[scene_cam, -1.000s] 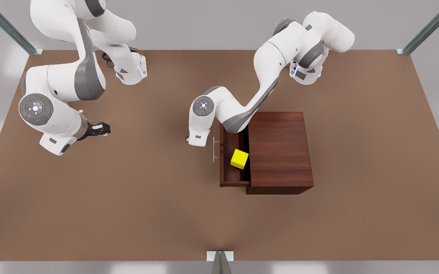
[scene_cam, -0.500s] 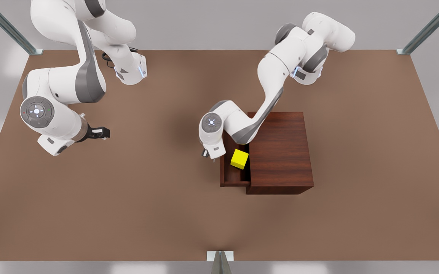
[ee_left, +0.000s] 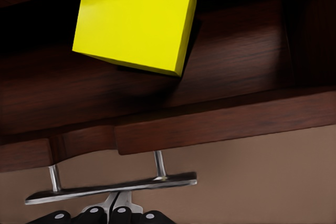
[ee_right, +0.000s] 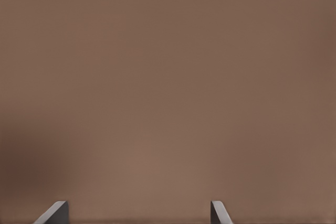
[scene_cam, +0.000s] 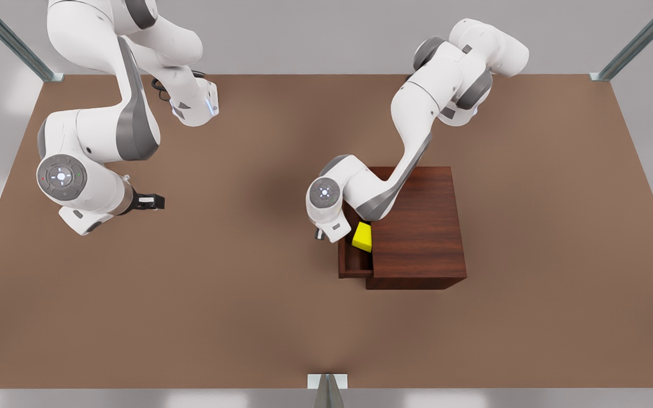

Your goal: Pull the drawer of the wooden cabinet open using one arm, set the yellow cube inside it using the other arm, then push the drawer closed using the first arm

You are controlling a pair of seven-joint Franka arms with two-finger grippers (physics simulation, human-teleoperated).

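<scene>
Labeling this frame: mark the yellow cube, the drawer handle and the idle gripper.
yellow cube (ee_left: pixel 136 22): left wrist view, its big lit face.
drawer handle (ee_left: pixel 113 188): left wrist view, middle of the silver bar.
right gripper (scene_cam: pixel 153 200): front view, black fingertips over the table at the left.

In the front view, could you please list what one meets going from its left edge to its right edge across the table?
Right gripper, open over the table → left gripper at the drawer front → yellow cube → wooden cabinet.
</scene>
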